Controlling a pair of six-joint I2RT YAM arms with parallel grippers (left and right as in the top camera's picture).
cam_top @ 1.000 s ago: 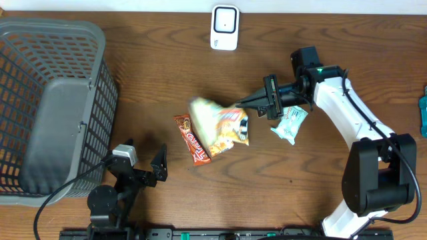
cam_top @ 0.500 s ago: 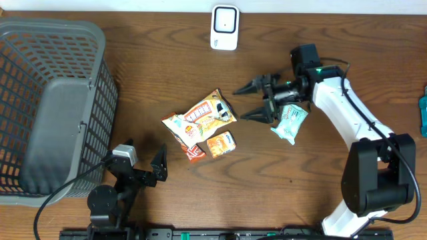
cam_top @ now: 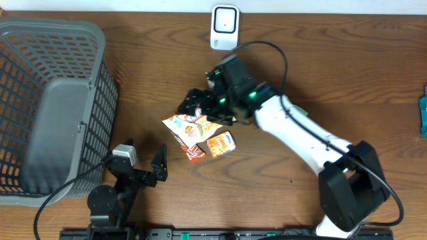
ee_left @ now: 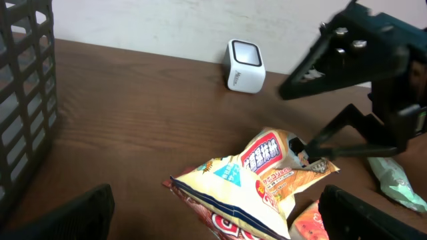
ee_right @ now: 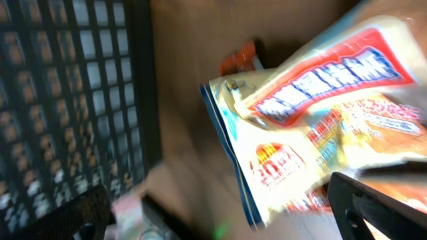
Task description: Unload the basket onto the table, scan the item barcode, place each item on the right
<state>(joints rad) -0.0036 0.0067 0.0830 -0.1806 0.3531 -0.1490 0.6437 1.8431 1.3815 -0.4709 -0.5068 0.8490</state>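
Observation:
The item, a cream and orange snack bag, lies on the table across a red bar. My right gripper hovers open just over the bag's far end, and nothing is between its fingers. The left wrist view shows that bag with the right gripper spread wide above its right end. In the blurred right wrist view the bag fills the upper right. The white scanner stands at the table's far edge. My left gripper rests open near the front edge, apart from the bag.
A grey mesh basket takes up the left side. A small orange packet lies beside the red bar. A pale green packet lies to the right of the bag. A teal object sits at the right edge.
The right gripper opened and let go of the snack bag, which dropped onto the red bar. The right arm then swung left over the bag. The left arm has not moved.

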